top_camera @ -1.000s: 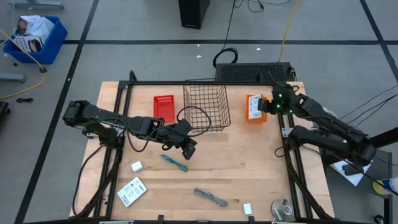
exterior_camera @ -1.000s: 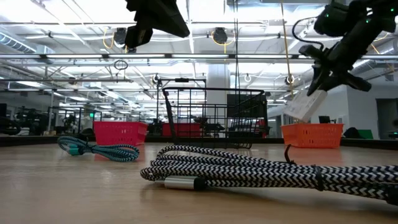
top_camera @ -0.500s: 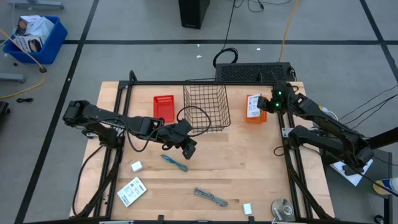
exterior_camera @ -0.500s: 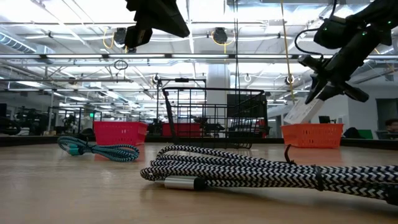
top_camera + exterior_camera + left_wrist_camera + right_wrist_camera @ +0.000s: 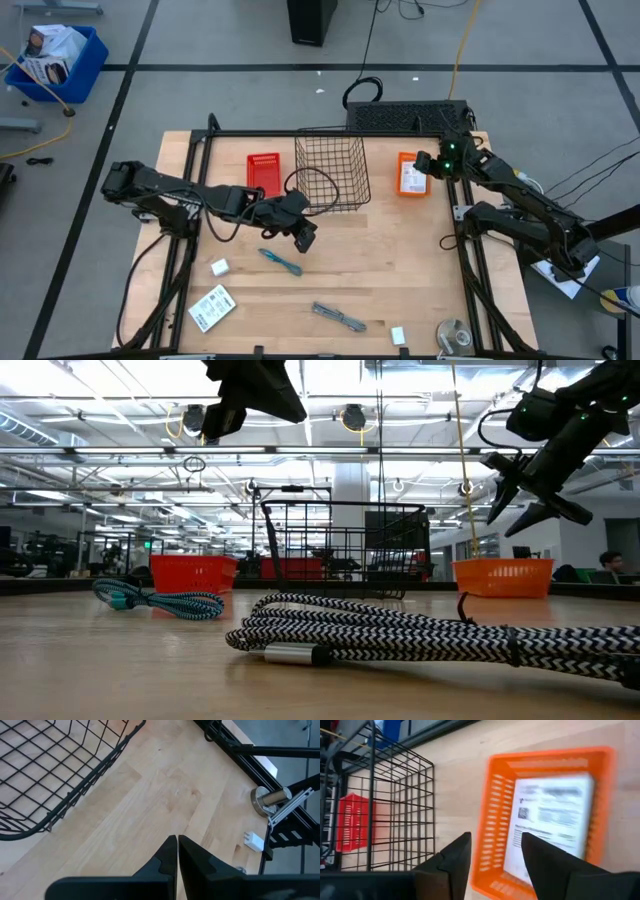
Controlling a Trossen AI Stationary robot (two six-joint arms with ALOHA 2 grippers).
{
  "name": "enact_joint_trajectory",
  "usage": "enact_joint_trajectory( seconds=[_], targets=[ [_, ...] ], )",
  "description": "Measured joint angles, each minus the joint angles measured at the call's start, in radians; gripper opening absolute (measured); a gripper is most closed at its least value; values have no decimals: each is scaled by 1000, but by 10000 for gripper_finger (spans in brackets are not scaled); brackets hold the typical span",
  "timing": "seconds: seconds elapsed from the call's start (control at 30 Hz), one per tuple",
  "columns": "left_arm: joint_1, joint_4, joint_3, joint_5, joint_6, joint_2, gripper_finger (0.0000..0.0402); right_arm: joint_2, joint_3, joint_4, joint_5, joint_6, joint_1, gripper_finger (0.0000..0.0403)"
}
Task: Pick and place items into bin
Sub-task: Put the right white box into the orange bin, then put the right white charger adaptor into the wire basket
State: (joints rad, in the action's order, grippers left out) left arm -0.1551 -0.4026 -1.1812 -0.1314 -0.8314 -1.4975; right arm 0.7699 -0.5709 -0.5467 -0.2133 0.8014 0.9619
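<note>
Above the orange bin [image 5: 410, 175], the right gripper [image 5: 426, 163] hangs with fingers spread and empty; a white packet [image 5: 549, 825] lies flat inside, directly beneath. Left gripper [image 5: 303, 238], pinched closed, hovers mid-table.

Left arm extended from the left edge toward table centre, links low and nearly straight; left gripper [image 5: 303, 237] held above the tabletop, fingers [image 5: 167, 857] closed against each other with nothing between. Right arm folded at the right edge, forearm angled up and inward to the far right corner; right gripper [image 5: 424, 163] raised off the surface, pointing down, fingers [image 5: 540, 857] spread apart and empty
</note>
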Motion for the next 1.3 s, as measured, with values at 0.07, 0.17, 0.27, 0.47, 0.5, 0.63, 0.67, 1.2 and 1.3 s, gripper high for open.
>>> enact_joint_trajectory(
  seconds=[0.07,0.17,0.27,0.47,0.5,0.63,0.67,1.2,1.3],
  targets=[
    [5,0,0,0,0,0,19,-6,0,18,-22,0,0,172],
    [6,0,0,0,1,0,19,-23,0,60,-92,-5,-1,170],
    [7,0,0,-1,24,0,19,-45,0,89,-167,-5,-1,165],
    [11,0,0,-9,65,0,19,-94,-1,110,-236,110,-13,161],
    [14,-1,0,-9,65,0,19,-97,-1,106,-235,140,-19,162],
    [25,-6,0,-8,65,0,19,-90,-1,131,-262,231,-45,166],
    [26,-6,0,-7,65,0,19,-86,-1,133,-259,238,-51,166],
    [35,-5,0,1,64,0,19,-155,217,579,-316,606,-391,164],
    [35,-5,0,1,65,0,19,-190,190,579,-222,640,-495,162]
  ],
)
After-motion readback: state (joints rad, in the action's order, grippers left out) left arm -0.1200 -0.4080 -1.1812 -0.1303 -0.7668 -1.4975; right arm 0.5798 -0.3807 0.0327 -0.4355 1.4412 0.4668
